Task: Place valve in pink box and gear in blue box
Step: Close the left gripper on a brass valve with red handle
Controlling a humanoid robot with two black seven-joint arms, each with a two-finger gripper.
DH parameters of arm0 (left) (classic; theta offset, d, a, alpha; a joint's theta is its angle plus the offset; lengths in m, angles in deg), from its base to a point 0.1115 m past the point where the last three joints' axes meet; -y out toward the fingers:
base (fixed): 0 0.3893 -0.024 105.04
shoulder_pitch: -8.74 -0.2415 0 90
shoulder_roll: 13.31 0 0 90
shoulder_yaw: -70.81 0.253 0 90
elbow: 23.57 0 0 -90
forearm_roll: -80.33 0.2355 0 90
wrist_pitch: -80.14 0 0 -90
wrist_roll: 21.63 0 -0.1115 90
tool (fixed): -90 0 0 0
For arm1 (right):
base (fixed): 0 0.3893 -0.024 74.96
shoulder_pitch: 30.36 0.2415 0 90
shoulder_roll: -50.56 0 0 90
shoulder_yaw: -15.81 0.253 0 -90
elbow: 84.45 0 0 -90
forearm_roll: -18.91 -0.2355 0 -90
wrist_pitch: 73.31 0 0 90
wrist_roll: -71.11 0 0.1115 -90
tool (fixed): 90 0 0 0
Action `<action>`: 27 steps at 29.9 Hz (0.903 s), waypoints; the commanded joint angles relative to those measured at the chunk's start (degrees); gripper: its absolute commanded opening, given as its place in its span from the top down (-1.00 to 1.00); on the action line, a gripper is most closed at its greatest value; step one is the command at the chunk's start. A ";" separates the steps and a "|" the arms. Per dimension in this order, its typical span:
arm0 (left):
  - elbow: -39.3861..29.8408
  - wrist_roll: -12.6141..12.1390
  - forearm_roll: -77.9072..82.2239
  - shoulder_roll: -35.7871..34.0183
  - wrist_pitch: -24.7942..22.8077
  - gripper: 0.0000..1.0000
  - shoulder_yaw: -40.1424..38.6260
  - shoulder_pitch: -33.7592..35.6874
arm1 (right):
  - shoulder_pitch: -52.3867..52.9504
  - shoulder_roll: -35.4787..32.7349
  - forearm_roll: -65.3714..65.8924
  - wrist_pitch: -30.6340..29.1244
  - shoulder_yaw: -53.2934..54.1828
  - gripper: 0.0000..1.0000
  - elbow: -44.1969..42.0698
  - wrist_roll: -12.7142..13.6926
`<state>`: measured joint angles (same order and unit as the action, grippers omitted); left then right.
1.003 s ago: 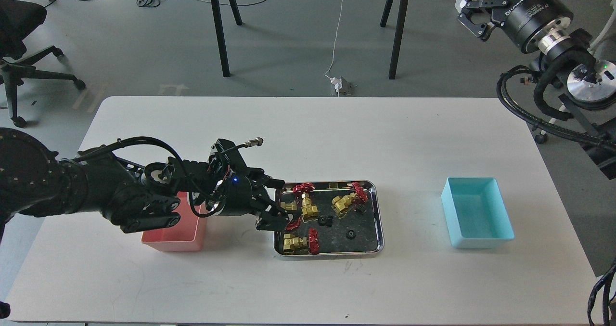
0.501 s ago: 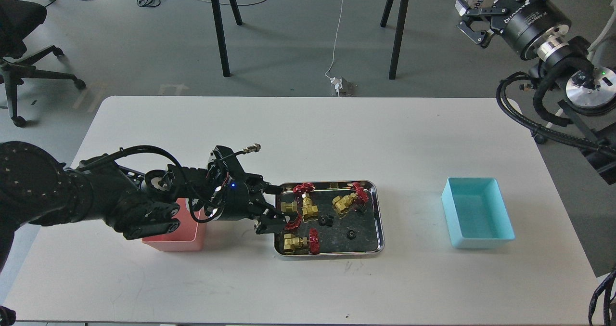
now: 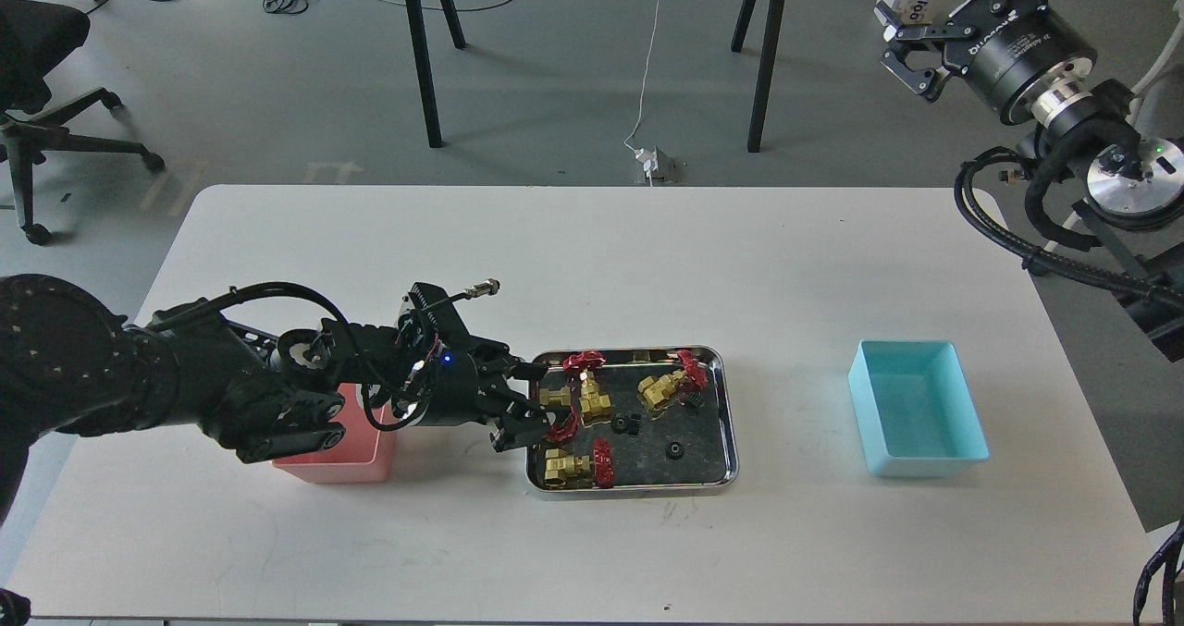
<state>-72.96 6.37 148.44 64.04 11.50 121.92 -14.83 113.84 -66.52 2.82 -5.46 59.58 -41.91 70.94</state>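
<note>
Four brass valves with red handwheels lie in a steel tray (image 3: 731, 423) with several tiny black gears (image 3: 675, 448). My left gripper (image 3: 529, 406) is open at the tray's left end, its fingers spread either side of the leftmost valve (image 3: 555, 397). The other valves lie behind it (image 3: 592, 402), at the back right (image 3: 661, 387) and at the front (image 3: 566, 466). The pink box (image 3: 338, 464) stands left of the tray, mostly hidden under my left arm. The blue box (image 3: 916, 409) stands empty at the right. My right gripper (image 3: 911, 53) is raised off the table at top right, open.
Another gear (image 3: 627, 424) lies mid-tray. The white table (image 3: 592, 265) ends at its front edge well below the tray. Right-arm cables hang past the table's right edge (image 3: 1008, 219). Table legs, an office chair (image 3: 37, 99) and floor cables lie beyond the far edge.
My left gripper has come down a little and partly closed at the tray's edge; the leftmost valve has stayed about where it was. The right arm has shifted slightly.
</note>
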 commanded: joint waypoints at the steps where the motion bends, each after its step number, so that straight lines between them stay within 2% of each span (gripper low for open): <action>1: 0.00 0.00 0.00 0.00 1.22 -0.08 0.31 -0.07 | -0.05 0.00 0.00 0.00 0.00 -0.99 0.00 -0.09; 16: -0.09 0.00 0.44 -0.09 1.75 0.48 0.48 -0.16 | -0.84 -0.08 0.00 0.00 0.08 -0.99 0.08 -0.09; 27: -0.97 0.00 0.61 -0.44 1.75 0.58 -0.39 0.46 | -1.28 -0.26 0.00 0.00 0.26 -0.99 0.17 -0.09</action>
<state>-73.66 6.37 148.90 63.84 13.28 121.78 -14.59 112.80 -66.76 2.82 -5.44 59.76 -41.82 70.85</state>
